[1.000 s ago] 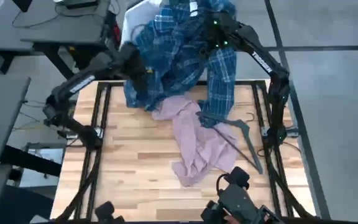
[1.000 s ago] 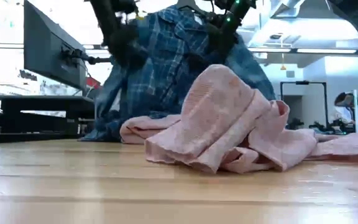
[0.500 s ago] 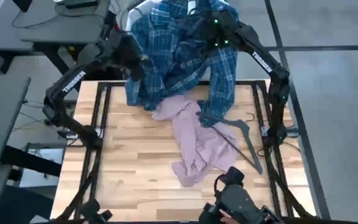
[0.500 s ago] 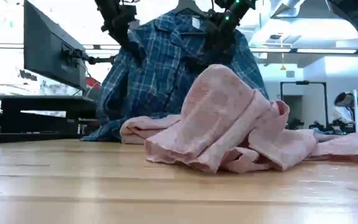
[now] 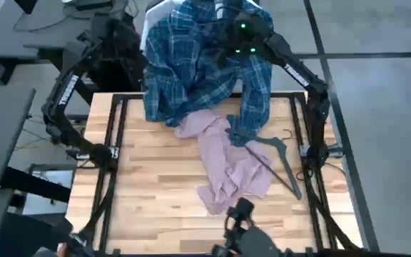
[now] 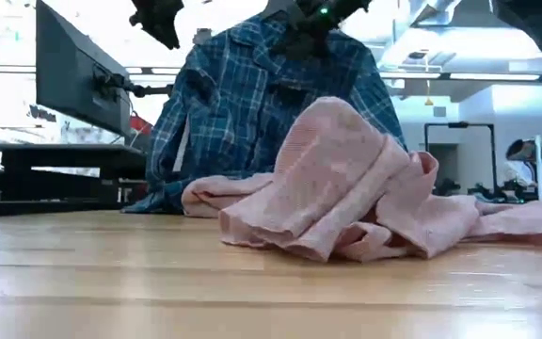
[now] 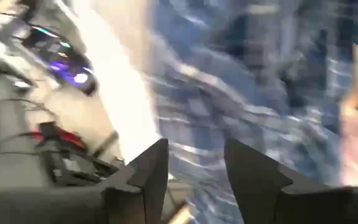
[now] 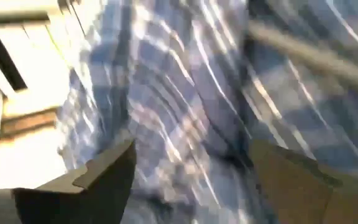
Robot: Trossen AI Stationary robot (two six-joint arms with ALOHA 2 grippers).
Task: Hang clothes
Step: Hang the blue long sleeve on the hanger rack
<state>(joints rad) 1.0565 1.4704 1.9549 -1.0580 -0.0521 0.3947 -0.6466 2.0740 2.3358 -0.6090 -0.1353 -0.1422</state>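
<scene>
It looked like a robotics lab or office: a monitor on a desk, ceiling strip lights, a seated person behind the wooden bench

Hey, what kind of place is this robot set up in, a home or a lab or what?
Most likely a lab or workshop, not a home. A wooden table sits in a black metal frame, a monitor stands on a desk beside it, and the low view shows ceiling strip lights over more workstations.
</scene>
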